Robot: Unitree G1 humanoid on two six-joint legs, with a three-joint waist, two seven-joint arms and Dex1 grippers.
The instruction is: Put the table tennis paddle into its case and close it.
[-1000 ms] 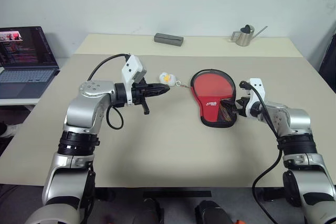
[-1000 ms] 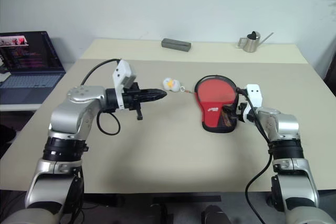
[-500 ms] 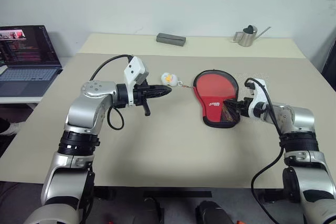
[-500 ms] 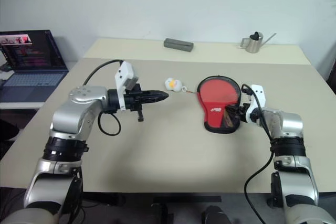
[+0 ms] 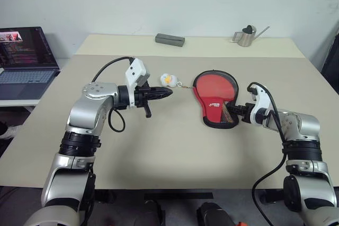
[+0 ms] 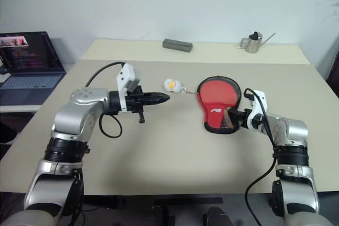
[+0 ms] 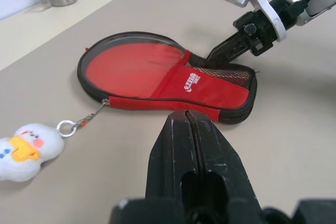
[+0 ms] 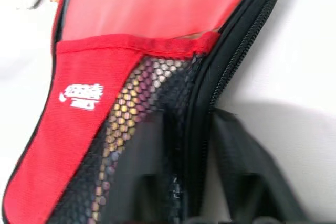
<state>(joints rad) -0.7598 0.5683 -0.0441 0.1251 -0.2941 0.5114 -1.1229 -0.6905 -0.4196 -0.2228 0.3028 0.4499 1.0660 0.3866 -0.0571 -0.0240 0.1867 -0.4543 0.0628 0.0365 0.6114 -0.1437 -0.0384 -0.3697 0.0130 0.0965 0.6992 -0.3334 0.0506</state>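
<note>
Left eye view: paddle case (image 5: 214,100) is seen mid-table toward the right edge, paddle apparently inside, zip closure unconfirmed; right gripper (image 5: 237,110) pinched on its rim, left gripper (image 5: 165,92) held together, empty.

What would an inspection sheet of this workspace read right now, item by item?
Surface: beige table, a second table butted behind it.
Job's things: case lies flat, red side up, paddle inside behind the clear panel; charm on a chain beside it.
Clutter: grey block and small metal watering can on the far table.
Grippers: left tool shut, holding nothing, hanging above the table near the charm; right tool at the case's mesh end, fingers either side of the zip edge.
Cables: black cable looped on each arm.
Surroundings: open laptop on a side table at left, white wall.
</note>
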